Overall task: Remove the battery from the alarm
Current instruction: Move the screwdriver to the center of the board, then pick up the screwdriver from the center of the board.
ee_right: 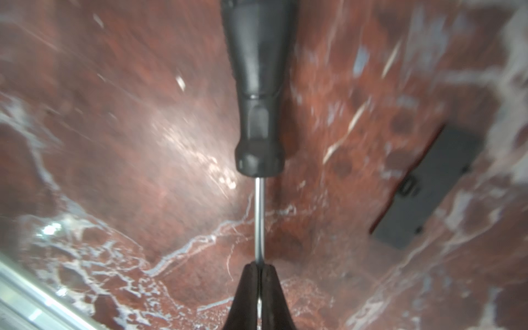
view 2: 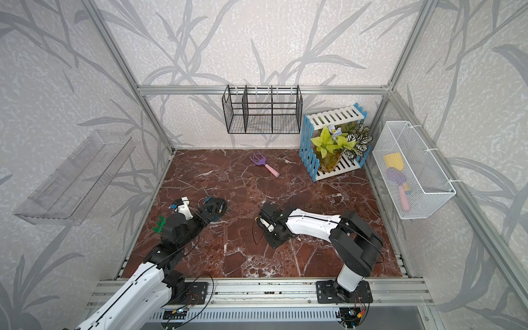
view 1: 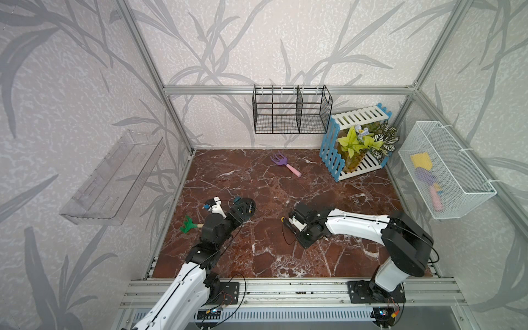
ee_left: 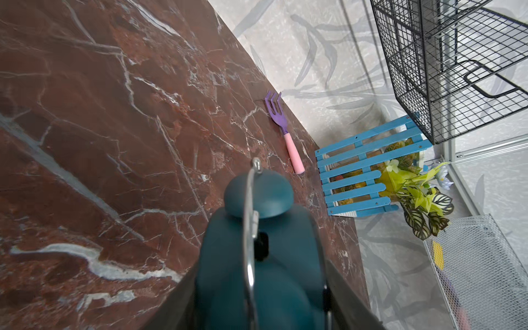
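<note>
Steel comes first: nearest us, the right gripper (ee_right: 258,267) is clamped tight on the thin shaft of the screwdriver (ee_right: 258,85), whose black handle runs straight out ahead of the jaws over the marble table (ee_right: 114,143). We cannot tell whether the tool rests or hangs lifted, because that view is blurred. Just beside it a flat black rectangular cover (ee_right: 428,185) lies loose on the marble.

Farther out, to that arm's left across bare marble, the left gripper (ee_left: 258,297) grasps the alarm (ee_left: 285,257), pinching its teal body on either flank. In a top view the alarm's black back faces up and toward the right arm. A small dark cylinder with a pale end shows in that back, and we take it for the battery (view 1: 251,209), seated in its bay. It is too small for us to read its long axis surely.

We judge the right arm the one to reach it, since the left is busy holding. The move would run leftward, with nothing lying between the two grippers. What hinders is the left gripper crowding the back, and the tool filling the right one.

A green rake (view 1: 188,224) lies near the left arm. Well beyond are a purple fork (view 1: 281,163), a blue-and-white crate (view 1: 331,151) of plants, a black wire basket (view 1: 291,114) and a white mesh basket (view 1: 445,171), all off the path.
</note>
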`<state>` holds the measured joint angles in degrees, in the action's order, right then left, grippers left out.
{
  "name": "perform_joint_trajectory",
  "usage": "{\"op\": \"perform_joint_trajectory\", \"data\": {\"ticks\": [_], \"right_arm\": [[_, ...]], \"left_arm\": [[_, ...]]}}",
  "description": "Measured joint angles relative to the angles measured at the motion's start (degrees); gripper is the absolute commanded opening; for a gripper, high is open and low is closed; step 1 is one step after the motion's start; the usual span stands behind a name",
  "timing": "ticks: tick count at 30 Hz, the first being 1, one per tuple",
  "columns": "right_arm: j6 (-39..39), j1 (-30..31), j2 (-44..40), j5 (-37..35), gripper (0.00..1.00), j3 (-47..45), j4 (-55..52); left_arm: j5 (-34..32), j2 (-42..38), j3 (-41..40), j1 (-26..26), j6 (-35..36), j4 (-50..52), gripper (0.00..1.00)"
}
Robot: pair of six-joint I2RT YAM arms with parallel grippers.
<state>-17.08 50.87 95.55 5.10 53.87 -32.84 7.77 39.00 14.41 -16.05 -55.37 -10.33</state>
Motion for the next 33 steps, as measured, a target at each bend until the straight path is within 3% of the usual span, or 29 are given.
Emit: {"op": "perform_joint_trajectory", "data": {"ticks": [7, 12, 21, 33], "right_arm": [[-3.1, -0.3, 0.1, -1.9, 0.33, 0.4, -0.3], [-2.4, -0.6, 6.1, -2.7, 0.42, 10.9, -3.8], [2.2, -0.8, 20.9, -3.4, 0.37, 28.5, -13.5], [6.5, -1.5, 29.9, -4.0, 0.39, 41.8, -24.4]], "left_arm": [[3.3, 5.3, 0.0, 0.0, -0.8, -5.7, 0.21], [2.3, 3.7, 0.0, 0.0, -0.7, -5.6, 0.21], [-1.7, -3.7, 0.0, 0.0, 0.3, -2.4, 0.22], [-2.2, -4.7, 0.0, 0.2, 1.0, -0.3, 0.22]]}}
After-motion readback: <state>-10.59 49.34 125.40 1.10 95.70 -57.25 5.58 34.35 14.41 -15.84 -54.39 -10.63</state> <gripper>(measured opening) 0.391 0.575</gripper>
